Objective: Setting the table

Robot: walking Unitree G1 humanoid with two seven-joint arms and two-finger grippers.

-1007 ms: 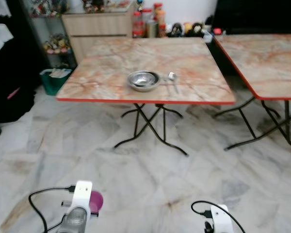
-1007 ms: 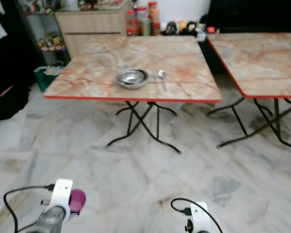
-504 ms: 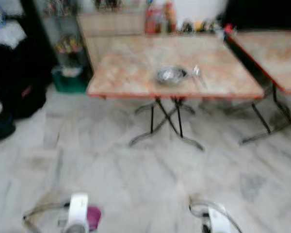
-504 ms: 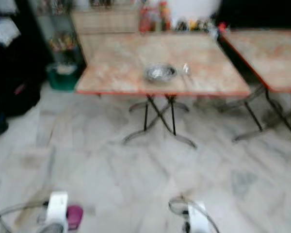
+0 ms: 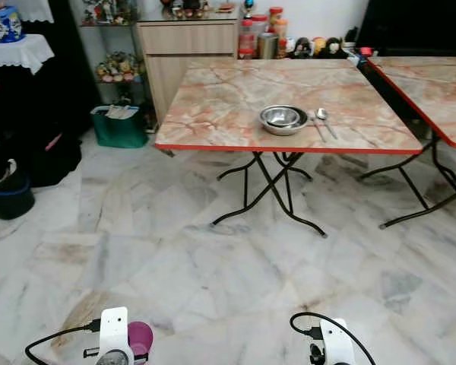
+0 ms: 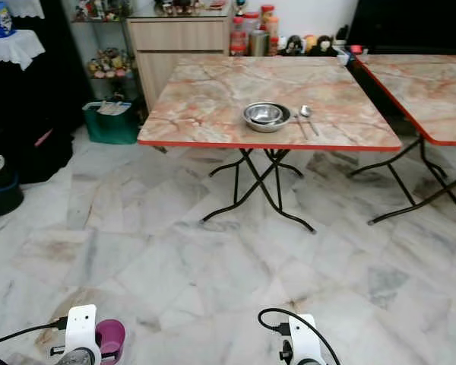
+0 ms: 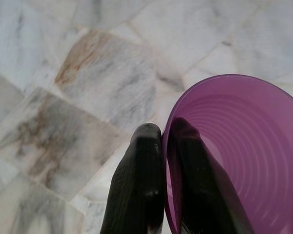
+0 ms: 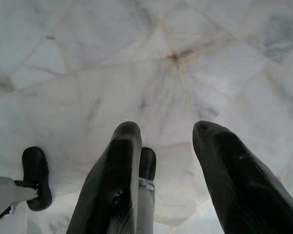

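Purple cup [image 7: 234, 151]: translucent plastic, ribbed inside, held low over the floor at the robot's left side, well short of the table.
Left gripper [image 7: 165, 146]: its two black fingers [image 7: 141, 180] were pinched on the cup's rim, one inside the wall and one outside.
How the cup would handle: I judged it light and fairly stiff, not fragile, but smooth. A pinch on the thin rim could let it swing or slip, so it looked best kept level and set down gently.
Better hold: across the body of the cup would have been steadier, though the rim grip leaves the base free for placing.
Right gripper [image 8: 168, 156]: it hung idle at the robot's right, fingers spread apart and holding nothing, above pale floor.
Floor [image 5: 213, 274]: grey-white marble tiles with brown stains, open between the robot and the table.
Table [image 5: 213, 114]: folding, orange-veined marble-look top with a red edge, on crossed black legs.
Bowls [image 5: 283, 119]: shiny steel, two nested as far as I could tell, near the front edge of the table.
Spoon [image 5: 324, 119]: metal, lying just beside the bowls on their right, with a second piece of cutlery next to it, too small to name.
Second table [image 5: 433, 84]: same kind, just to the right.
Cabinet [image 5: 186, 46]: wooden, against the far wall, jars beside it.
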